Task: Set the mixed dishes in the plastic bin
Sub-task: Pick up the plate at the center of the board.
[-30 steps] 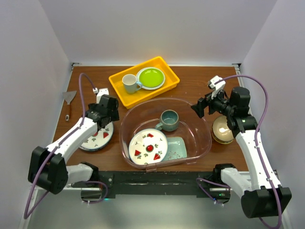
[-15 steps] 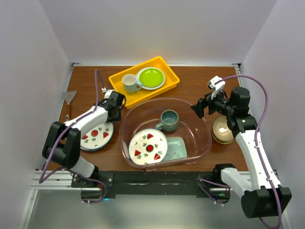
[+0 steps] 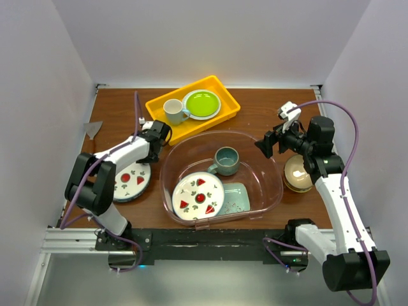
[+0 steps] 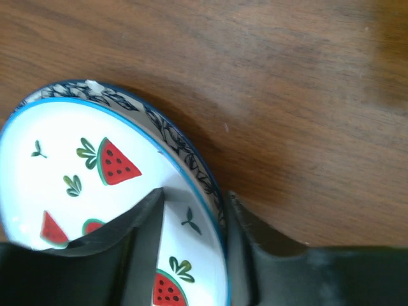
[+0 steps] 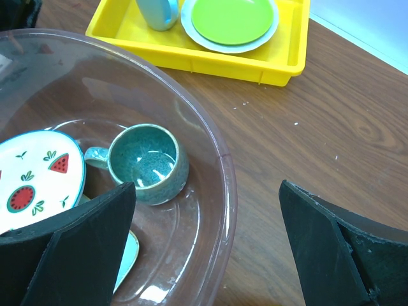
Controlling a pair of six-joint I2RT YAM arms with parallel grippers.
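Only the left wrist view shows the left tool (image 4: 194, 197) straddling the rim of the watermelon plate (image 4: 83, 166) — grip unclear; right tool (image 5: 207, 186) gapes wide.

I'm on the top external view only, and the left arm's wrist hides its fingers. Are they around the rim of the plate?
Observer: Yes. The left gripper straddles the rim of the watermelon plate, one finger over its face and the other outside it.
Operator: Clamped yet?
Observer: No. A gap shows between the inner finger and the rim.
Operator: Is it a single plate?
Observer: No. A blue-floral plate lies underneath, and its rim also runs between the fingers.
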